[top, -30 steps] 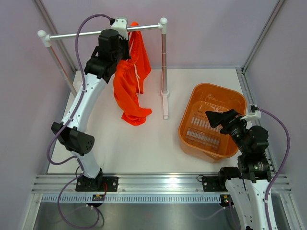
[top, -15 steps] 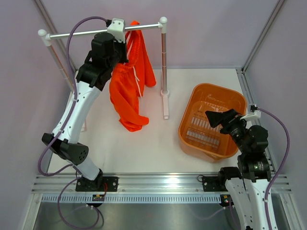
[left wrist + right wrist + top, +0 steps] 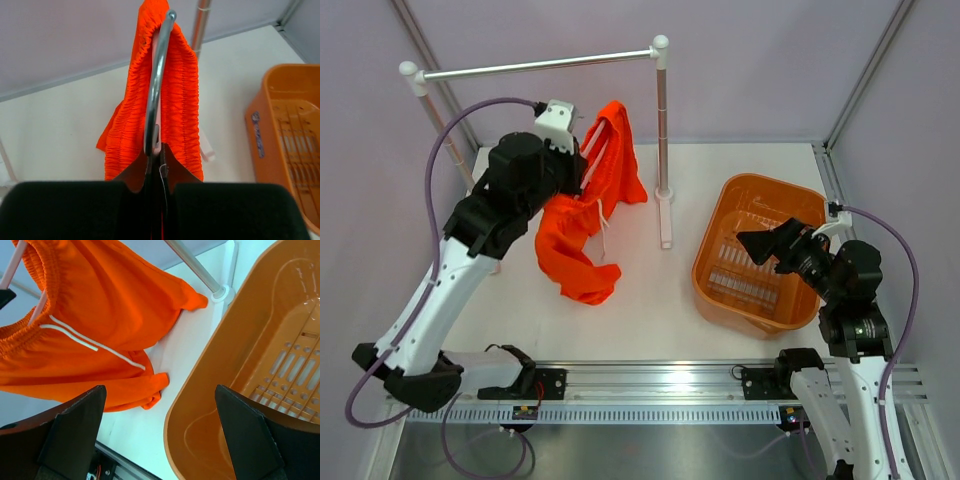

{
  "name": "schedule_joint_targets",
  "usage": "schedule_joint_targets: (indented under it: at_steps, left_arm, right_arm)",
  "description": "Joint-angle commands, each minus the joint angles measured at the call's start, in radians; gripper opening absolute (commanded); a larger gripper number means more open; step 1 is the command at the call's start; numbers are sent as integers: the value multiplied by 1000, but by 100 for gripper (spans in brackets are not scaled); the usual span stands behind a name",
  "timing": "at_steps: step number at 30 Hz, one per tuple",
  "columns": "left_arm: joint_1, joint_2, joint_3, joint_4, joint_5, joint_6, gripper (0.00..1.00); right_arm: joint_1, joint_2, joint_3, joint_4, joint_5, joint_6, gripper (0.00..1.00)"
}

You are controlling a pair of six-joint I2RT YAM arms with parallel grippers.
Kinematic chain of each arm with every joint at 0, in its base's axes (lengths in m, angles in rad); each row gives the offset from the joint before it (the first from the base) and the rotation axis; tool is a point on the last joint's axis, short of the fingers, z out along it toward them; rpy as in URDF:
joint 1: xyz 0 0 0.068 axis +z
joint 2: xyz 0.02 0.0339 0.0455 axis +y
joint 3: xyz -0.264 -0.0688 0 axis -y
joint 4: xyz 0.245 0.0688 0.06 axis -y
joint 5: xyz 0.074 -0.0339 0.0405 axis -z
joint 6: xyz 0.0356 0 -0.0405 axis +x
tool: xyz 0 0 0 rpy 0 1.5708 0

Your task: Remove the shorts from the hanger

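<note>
Beneath the shorts (image 3: 572, 232), most of the hanger (image 3: 154, 85) lies hidden.

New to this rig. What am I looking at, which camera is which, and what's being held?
These are two robot arms bolted to a table. The wide picture looks down from above and behind them. The other two come from a camera on each wrist. The left pincer is shut on the hanger, at the base of its metal hook. The orange shorts hang on the hanger, away from the rail. The right pincer is open and holds nothing, over the orange basket that stands on the table.
</note>
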Motion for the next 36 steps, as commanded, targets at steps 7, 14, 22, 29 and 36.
schedule_joint_targets:
  at_steps: [7, 14, 22, 29, 36]
  left_arm:
    - [-307, -199, -206, -43, -128, 2, 0]
    - [-323, -245, -327, -28, -173, 3, 0]
    - [-323, -268, -383, -32, -82, -17, 0]
    - [-324, -283, -377, -87, -47, -14, 0]
    - [-324, -311, -393, -112, -47, -14, 0]
  right_arm:
    - [96, 44, 64, 41, -71, 22, 97]
    - [596, 237, 146, 46, 356, 25, 95]
    - [846, 430, 240, 84, 628, 30, 90]
    - [922, 608, 353, 116, 757, 10, 84]
    - [924, 697, 398, 181, 757, 8, 83]
